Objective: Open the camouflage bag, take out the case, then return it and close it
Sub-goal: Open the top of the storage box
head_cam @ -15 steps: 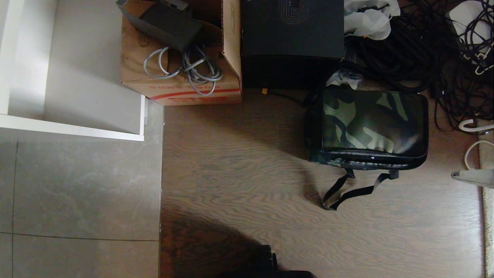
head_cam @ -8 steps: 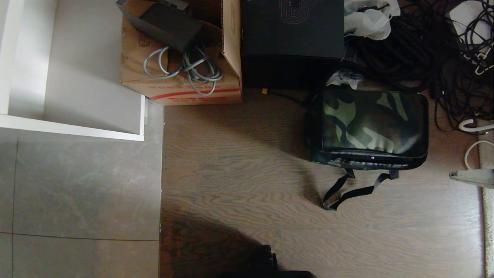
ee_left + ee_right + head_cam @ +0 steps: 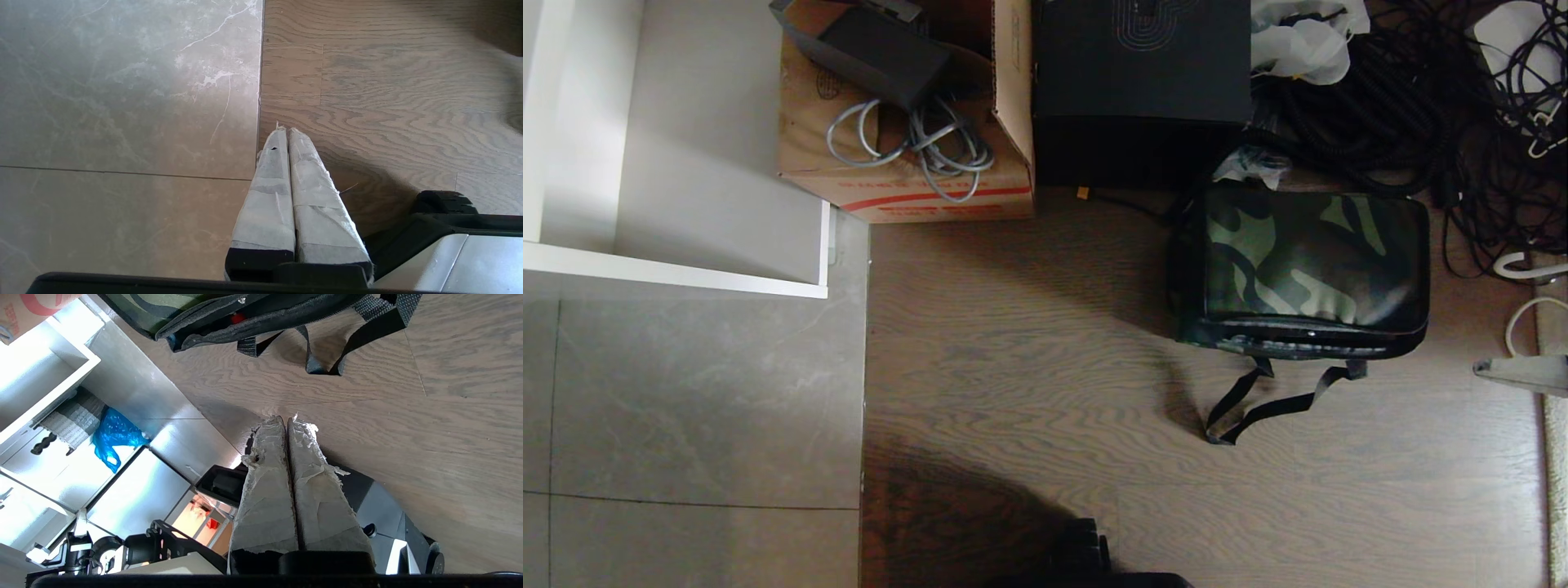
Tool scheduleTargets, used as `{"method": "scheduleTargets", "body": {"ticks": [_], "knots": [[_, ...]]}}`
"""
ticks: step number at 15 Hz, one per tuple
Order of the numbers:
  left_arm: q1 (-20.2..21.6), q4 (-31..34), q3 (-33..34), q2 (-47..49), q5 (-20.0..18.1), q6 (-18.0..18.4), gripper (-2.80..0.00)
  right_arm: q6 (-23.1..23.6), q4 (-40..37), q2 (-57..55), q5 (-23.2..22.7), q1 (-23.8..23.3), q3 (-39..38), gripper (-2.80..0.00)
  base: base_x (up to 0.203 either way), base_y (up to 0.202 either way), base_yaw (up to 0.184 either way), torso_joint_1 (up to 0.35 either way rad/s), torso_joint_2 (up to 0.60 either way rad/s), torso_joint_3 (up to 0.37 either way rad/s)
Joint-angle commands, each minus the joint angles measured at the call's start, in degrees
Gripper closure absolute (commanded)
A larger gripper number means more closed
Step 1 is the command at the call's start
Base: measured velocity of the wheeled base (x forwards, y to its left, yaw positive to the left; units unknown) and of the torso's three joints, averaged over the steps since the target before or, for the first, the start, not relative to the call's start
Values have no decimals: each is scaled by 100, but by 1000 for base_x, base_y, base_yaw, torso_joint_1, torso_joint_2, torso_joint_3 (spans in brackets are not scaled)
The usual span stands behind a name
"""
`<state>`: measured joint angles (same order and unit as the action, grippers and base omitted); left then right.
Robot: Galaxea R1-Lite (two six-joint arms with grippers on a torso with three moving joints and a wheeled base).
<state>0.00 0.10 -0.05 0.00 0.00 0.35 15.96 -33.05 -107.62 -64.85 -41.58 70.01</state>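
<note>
Camouflage bag [image 3: 1303, 269] lies on the floor, near our right gripper [image 3: 286, 420], jaws closed and empty. Left gripper [image 3: 284, 130] likewise, parked. Loose straps [image 3: 1274, 400] could snag us.

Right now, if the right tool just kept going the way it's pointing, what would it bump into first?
Probably the bare wood floor. The right tool, shut and empty, points at open planks; the camouflage bag and its black straps lie further along that line. Depth is hard to judge.
</note>
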Motion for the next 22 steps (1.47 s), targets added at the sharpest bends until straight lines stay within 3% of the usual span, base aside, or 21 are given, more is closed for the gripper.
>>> {"method": "scheduleTargets", "body": {"ticks": [1, 6, 11, 22], "knots": [[0, -1, -4, 0, 0, -9, 0, 13, -17, -5, -36, 1, 4, 0, 0, 0, 0, 0, 0, 0], [0, 8, -4, 0, 0, 0, 0, 13, -17, -5, -36, 7, -5, 0, 0, 0, 0, 0, 0, 0], [0, 8, -4, 0, 0, 0, 0, 13, -17, -5, -45, 10, -5, 0, -159, 0, 1, 1, 1, 2], [0, 8, -4, 0, 0, 9, 0, -23, -79, 57, -124, 36, -31, 0, 0, 0, 0, 1, 0, 52]]}}
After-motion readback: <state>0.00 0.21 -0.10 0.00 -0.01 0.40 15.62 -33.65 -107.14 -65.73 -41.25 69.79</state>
